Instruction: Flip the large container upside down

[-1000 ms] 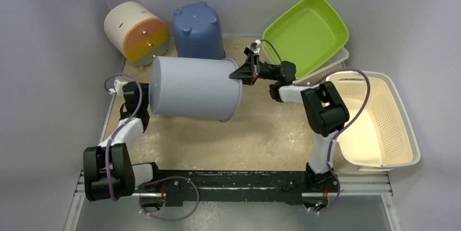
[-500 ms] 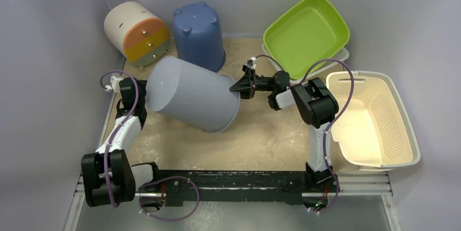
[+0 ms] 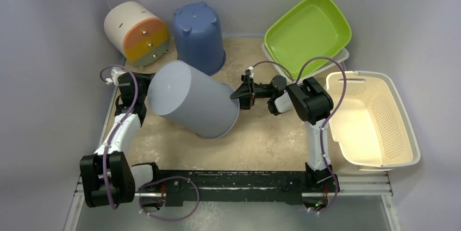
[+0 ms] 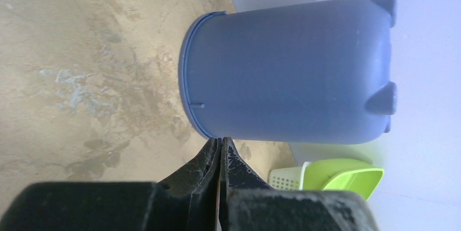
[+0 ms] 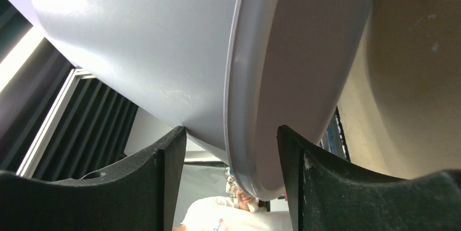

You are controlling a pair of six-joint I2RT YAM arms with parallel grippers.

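The large container (image 3: 193, 100), a pale grey bucket, leans on the sandy table with its closed base up and to the left and its rim down at the right. My right gripper (image 3: 237, 94) stands open astride that rim. In the right wrist view the rim of the container (image 5: 163, 51) passes between the two spread fingers of the right gripper (image 5: 231, 129), with a gap on the inner side. My left gripper (image 3: 145, 81) sits by the container's base at the left, shut on nothing. In its wrist view the left gripper (image 4: 220, 139) shows its fingers pressed together.
An upturned blue bucket (image 3: 198, 35) (image 4: 288, 68) stands just behind the container. A white and orange drum (image 3: 136, 32) lies at the back left. A green tray (image 3: 307, 32) rests on a white basket (image 3: 337, 57) at the back right. A cream laundry basket (image 3: 375, 119) fills the right side.
The container has tipped from lying level to leaning with its rim down on the table. My right gripper has opened off the rim and dropped lower. The left arm shifted slightly.
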